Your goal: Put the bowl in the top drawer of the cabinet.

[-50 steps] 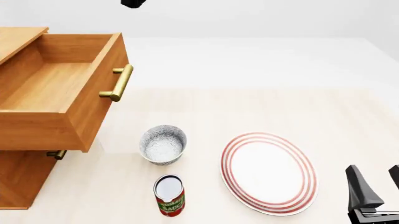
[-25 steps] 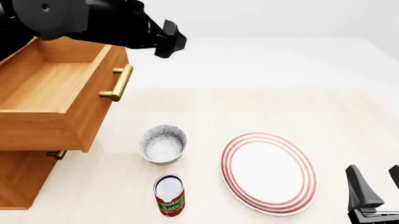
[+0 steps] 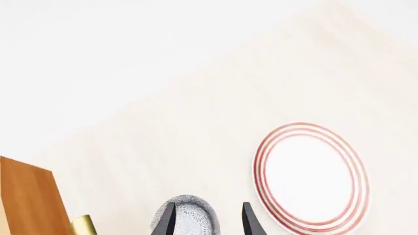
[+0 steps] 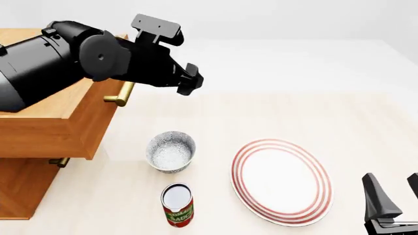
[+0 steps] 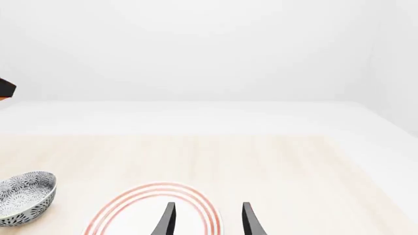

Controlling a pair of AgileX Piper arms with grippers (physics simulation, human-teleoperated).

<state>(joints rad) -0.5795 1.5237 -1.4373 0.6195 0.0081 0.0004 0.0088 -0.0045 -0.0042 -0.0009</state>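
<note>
Arm bulk hides most of the top drawer (image 4: 58, 129) interior; cabinet (image 4: 23, 183) cut off at 9 o'clock. Left gripper (image 4: 186, 81), fingers parted and empty, has swung in over the drawer front since half a second ago. Bowl (image 4: 171, 151) unmoved on the table (image 4: 274, 112), above the tomato sauce can (image 4: 177, 204). Right gripper (image 4: 392, 188) released, idle at 4 o'clock.

A simulated test scene, not a real room: a pale wood-grain bench (image 4: 274, 112) ends at a blank white backdrop. Household props sit on it, with flat rendered surfaces: a wooden cabinet (image 4: 26, 181) at nine o'clock, a red-ringed plate (image 4: 282, 182) and a tomato sauce can (image 4: 177, 204).
</note>
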